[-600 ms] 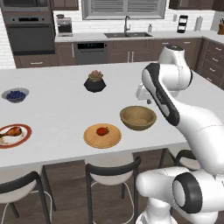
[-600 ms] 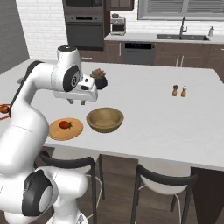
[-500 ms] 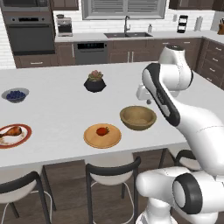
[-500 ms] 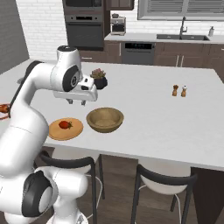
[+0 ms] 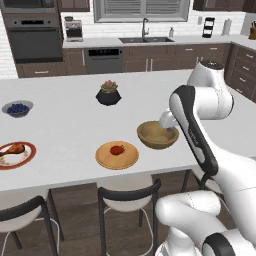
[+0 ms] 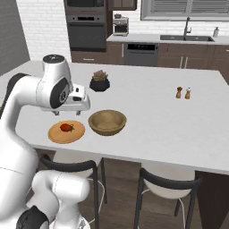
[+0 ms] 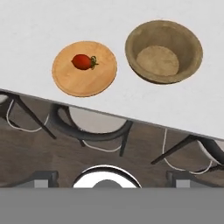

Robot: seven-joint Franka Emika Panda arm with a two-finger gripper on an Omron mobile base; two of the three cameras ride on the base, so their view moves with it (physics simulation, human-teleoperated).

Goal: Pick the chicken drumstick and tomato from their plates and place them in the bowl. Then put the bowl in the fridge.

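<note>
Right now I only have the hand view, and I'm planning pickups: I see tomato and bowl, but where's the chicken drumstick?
Observer: The chicken drumstick lies on the red-rimmed white plate, left of the wooden plate.
Operator: Anything near it?
Observer: A grey bowl of blueberries sits behind that plate, apart from it.
Operator: And behind the wooden plate?
Observer: A black plant pot stands farther back.

Red tomato (image 7: pixel 83 61) with a dark green stem on a tan wooden plate (image 7: pixel 70 81) at upper left of the hand view; tan-brown bowl (image 7: pixel 192 48) at upper right. At the left edge of the left base view — a white plate with red-orange rim (image 5: pixel 29 156) carrying a golden-brown chicken drumstick (image 5: pixel 13 148).
</note>
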